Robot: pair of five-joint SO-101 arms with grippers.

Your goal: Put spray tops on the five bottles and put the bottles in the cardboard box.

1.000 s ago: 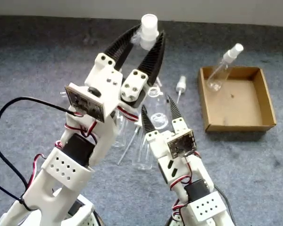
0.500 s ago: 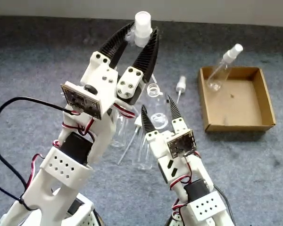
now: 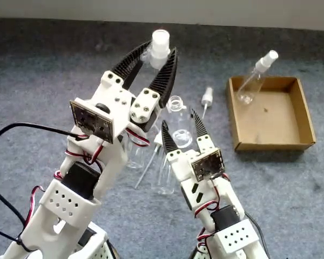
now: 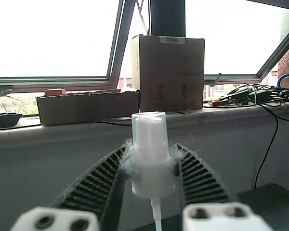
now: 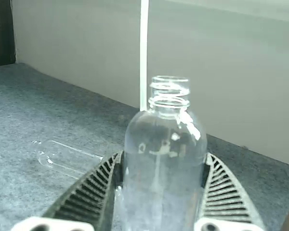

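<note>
Left gripper (image 3: 160, 50) is held high over the grey mat (image 3: 43, 81), its jaws pinched on a white spray top (image 3: 160, 42) at the collar. The dip tube (image 4: 156, 214) is seen hanging straight below. Right gripper (image 3: 180, 125) is low near the middle of the mat, jaws pressed against the sides of an open bottle (image 3: 181, 137), which is kept upright with the neck uncovered. Other open bottles lie on the mat to its left. A loose spray top (image 3: 206, 99) is noted on the mat between these bottles and the cardboard box (image 3: 305, 110). One capped bottle (image 3: 254, 81) is leant in the box's far corner, with its top over the rim.
</note>
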